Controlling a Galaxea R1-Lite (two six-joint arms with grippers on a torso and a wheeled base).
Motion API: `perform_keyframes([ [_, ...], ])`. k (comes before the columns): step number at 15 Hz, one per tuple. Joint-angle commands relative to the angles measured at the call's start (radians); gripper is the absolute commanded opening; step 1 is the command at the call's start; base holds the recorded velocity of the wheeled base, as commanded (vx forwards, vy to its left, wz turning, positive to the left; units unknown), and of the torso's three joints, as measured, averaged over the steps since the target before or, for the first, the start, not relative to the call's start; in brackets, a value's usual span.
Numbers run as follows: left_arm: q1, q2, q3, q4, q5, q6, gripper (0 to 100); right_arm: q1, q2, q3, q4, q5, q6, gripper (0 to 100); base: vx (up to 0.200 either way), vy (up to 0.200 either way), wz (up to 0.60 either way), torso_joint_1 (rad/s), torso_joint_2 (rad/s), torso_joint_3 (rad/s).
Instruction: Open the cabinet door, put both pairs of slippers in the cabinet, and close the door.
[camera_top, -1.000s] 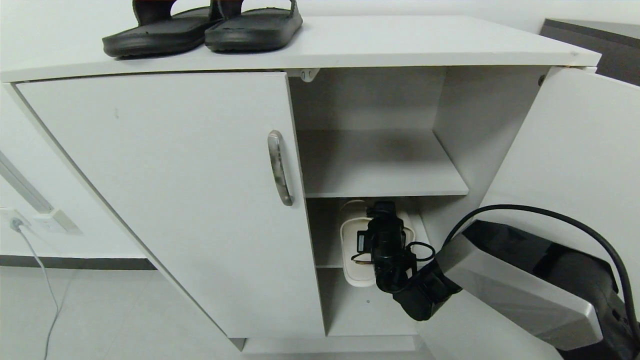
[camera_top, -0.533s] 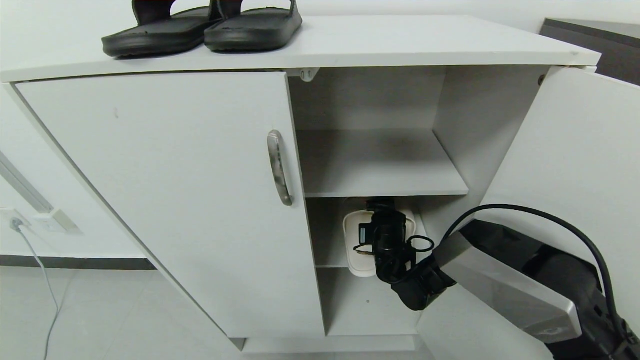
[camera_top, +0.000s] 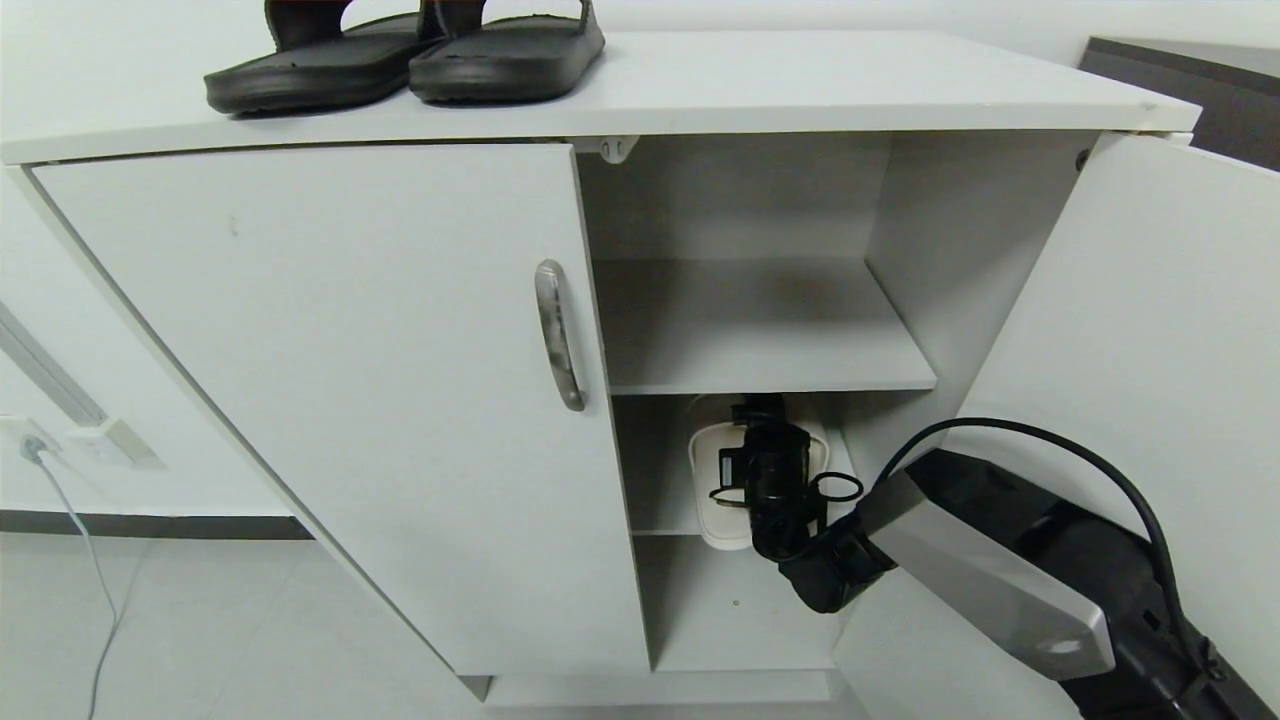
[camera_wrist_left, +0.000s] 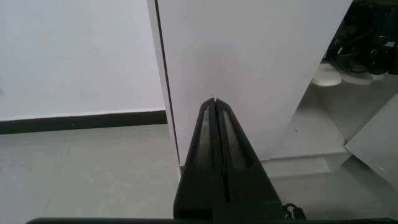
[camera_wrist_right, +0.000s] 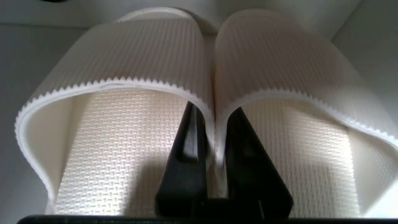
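Gripping the white slippers (camera_wrist_right: 112, 143) by their adjoining straps, right gripper (camera_wrist_right: 214, 149) is clamped narrow inside the lower compartment of the cabinet (camera_top: 800, 90). Left gripper (camera_wrist_left: 214, 121): fingers pressed together, empty. Black slippers (camera_top: 400, 60) on cabinet top.

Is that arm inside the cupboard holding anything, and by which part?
Yes: the right gripper pinches the white slippers together by their adjoining inner sides. The left gripper is shut, holding nothing.

Bright, even light falls from above on the cabinet (camera_top: 800, 80) top; its upper shelf (camera_top: 750, 330) sits in soft grey shade; the lower bay around the white slippers (camera_top: 705, 505) is dimmer; the cabinet's straight edges bow near the head view's borders.
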Motion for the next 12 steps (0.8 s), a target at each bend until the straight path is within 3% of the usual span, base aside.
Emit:
perform_keyframes([
  [1,0.000,0.001,0.000,0.000,0.000,0.000,0,-0.001,0.006,-0.003,0.001,-0.001,0.000,100,0.000,0.000,0.00,0.000,0.00,0.000],
  [4,0.000,0.001,0.000,0.000,-0.001,0.000,0,0.002,-0.003,0.028,-0.004,-0.002,0.000,100,0.000,0.000,0.00,0.000,0.00,0.000],
  [12,0.000,0.001,0.000,0.000,-0.001,-0.003,0,0.096,-0.270,0.464,-0.199,-0.008,0.002,100,0.000,0.000,0.00,0.000,0.00,0.000],
])
